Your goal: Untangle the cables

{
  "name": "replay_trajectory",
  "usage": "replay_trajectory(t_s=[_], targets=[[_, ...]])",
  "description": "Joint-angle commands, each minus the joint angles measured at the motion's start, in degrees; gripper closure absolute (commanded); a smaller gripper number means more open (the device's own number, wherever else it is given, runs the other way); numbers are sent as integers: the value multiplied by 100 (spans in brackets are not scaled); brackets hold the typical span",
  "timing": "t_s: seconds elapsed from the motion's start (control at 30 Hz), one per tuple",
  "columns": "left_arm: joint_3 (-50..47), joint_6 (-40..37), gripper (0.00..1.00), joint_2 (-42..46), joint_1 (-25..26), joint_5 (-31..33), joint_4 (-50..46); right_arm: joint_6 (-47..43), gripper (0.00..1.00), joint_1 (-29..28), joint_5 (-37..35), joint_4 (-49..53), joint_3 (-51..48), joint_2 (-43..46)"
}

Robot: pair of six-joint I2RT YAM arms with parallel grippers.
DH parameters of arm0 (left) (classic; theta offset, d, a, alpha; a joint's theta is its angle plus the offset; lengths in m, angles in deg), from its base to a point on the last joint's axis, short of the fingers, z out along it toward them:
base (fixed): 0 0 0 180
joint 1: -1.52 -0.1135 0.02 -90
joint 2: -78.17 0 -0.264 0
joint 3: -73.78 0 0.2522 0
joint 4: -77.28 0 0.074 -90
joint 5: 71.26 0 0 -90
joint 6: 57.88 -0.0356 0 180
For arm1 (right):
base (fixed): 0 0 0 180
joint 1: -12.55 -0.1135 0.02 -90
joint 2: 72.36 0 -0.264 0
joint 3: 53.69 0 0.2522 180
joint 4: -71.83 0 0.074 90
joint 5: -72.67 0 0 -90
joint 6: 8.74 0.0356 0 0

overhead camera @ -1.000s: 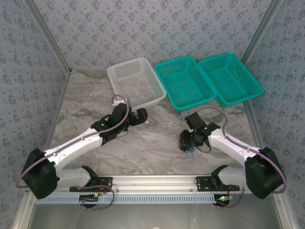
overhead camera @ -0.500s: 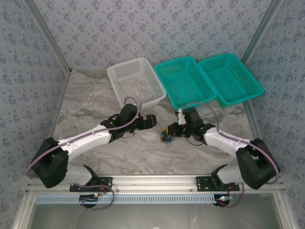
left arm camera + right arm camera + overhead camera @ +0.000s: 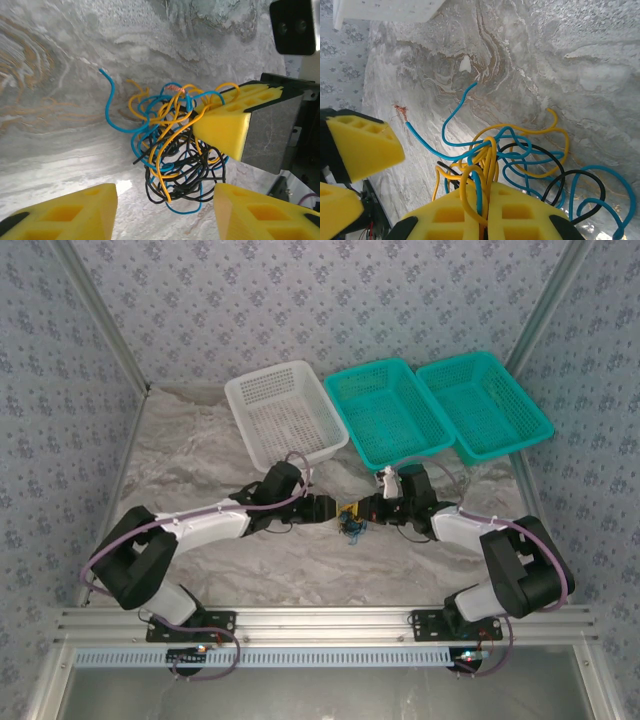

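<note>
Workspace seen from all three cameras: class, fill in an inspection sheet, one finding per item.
Surface: grey marble-patterned table.
Job's things: wire clump, yellow, blue and black, knotted, between the two arms.
Clutter: nothing seen.
Grippers: right gripper shut on the wire clump; left gripper open, facing the clump.
Cables: purple arm cables run along both arms, apart from the clump.
Surroundings: white basket and two teal baskets at the far side; patterned walls.

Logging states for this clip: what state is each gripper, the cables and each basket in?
cables: tangled clump, pinched by right gripper
right gripper: shut on the cables
left gripper: open, fingers flanking the clump
white basket: empty
middle teal basket: empty
right teal basket: empty
</note>
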Motion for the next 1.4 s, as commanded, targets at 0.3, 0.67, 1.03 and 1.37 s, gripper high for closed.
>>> replay_trajectory(t_s=[0.3,0.67,1.03,1.37], targets=[[473,38,63,-822,89,-961,270,54,94,4,203,-149,58,-31],[673,44,90,-1062,91,-1114,175,18,94,-50,39,-87,88,-44],[532,72,100,-819,90,-650,-62,117,94,-46,-758,295,62,-30],[466,-1,100,-506,89,-244,-226,255,89,-41,-1981,1149,57,328]])
